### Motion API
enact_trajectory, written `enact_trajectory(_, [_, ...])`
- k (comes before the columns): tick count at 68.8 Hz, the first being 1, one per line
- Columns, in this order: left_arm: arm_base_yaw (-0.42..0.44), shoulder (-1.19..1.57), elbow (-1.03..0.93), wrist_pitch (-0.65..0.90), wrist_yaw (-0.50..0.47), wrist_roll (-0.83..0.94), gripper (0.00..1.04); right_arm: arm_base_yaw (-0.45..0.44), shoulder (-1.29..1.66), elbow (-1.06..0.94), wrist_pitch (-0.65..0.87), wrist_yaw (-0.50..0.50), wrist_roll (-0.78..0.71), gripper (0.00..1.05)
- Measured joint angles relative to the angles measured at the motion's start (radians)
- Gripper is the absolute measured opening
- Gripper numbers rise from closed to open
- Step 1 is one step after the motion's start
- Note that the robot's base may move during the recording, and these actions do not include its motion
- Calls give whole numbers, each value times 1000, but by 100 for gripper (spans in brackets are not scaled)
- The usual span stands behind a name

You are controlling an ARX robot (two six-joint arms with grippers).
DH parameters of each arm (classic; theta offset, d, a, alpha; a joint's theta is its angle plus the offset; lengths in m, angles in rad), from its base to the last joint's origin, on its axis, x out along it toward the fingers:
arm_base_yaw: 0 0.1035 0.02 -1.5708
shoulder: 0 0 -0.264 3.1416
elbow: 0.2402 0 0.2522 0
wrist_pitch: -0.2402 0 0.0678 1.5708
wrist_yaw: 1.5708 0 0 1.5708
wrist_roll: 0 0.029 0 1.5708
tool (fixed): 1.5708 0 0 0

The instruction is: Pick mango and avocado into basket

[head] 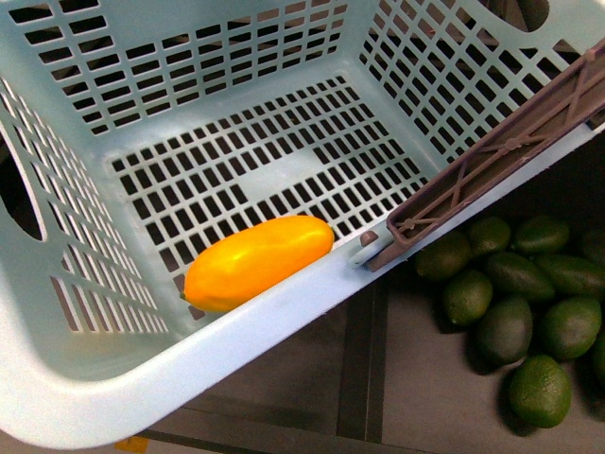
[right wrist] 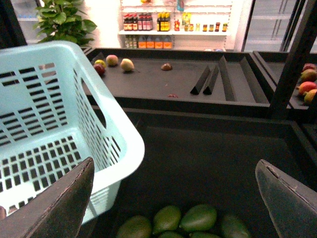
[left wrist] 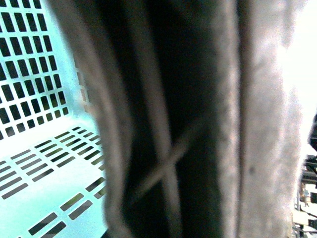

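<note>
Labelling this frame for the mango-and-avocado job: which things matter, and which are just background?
Belong to the job:
mango, already in the basket
avocados piled beside it, none visible inside

Just lying about:
loose fruit on the far counter
reddish fruit at the side
shelf bottles
potted plant

The front camera looked steeply down from close above into the basket (head: 85, 397), also catching the avocados (head: 504, 326) on the dark stand (head: 406, 378) beside it. The left wrist camera sat so near the basket's handle (left wrist: 163, 124) that it blurred, with slotted wall and floor beyond. The right wrist camera faced outward, nearly level, over a basket corner and the same avocados toward distant shelves (right wrist: 173, 22).
</note>
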Motion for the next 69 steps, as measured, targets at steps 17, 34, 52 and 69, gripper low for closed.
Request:
enact_trajectory(17, [-12, 0, 0, 0, 31, -8, 13, -6, 61, 149, -389, 196, 126, 96])
enact_trajectory(34, [-17, 2, 0, 0, 32, -14, 13, -318, 369, 433, -652, 71, 268, 96])
enact_trajectory(52, [-14, 2, 0, 0, 30, -13, 13, -447, 861, 520, -397, 34, 105, 96])
enact_trajectory(69, [-14, 2, 0, 0, 33, -14, 13, -467, 1225, 569, -267, -1, 98, 96])
